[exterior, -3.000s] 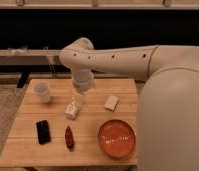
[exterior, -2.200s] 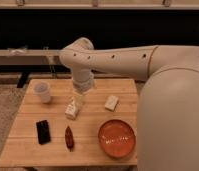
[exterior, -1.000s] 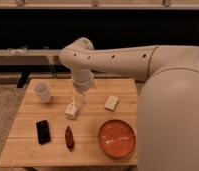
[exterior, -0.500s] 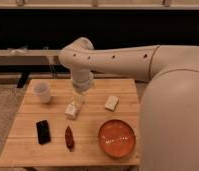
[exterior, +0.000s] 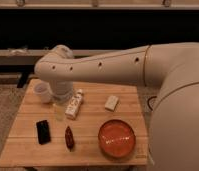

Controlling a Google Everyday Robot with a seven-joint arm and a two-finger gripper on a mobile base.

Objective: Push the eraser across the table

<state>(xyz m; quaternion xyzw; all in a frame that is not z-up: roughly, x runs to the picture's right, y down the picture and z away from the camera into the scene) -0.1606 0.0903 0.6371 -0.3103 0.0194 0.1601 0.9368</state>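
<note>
The eraser (exterior: 42, 131) is a small flat black block lying near the front left of the light wooden table (exterior: 88, 152). My arm reaches in from the right across the back of the table. Its wrist hangs over the left middle of the table. My gripper (exterior: 58, 111) points down below the wrist, high above the tabletop, behind and a little to the right of the eraser and apart from it.
A white cup (exterior: 42, 93) stands at the back left, close to my wrist. A white bottle-like thing (exterior: 74, 104) lies right of the gripper. A small white block (exterior: 111, 102) lies at mid right, an orange plate (exterior: 116, 138) at front right, and a dark red pepper-like thing (exterior: 69, 137) right of the eraser.
My arm has swung to the left, and the gripper now sits left of the white bottle-like thing. The eraser and the other objects have not moved.
</note>
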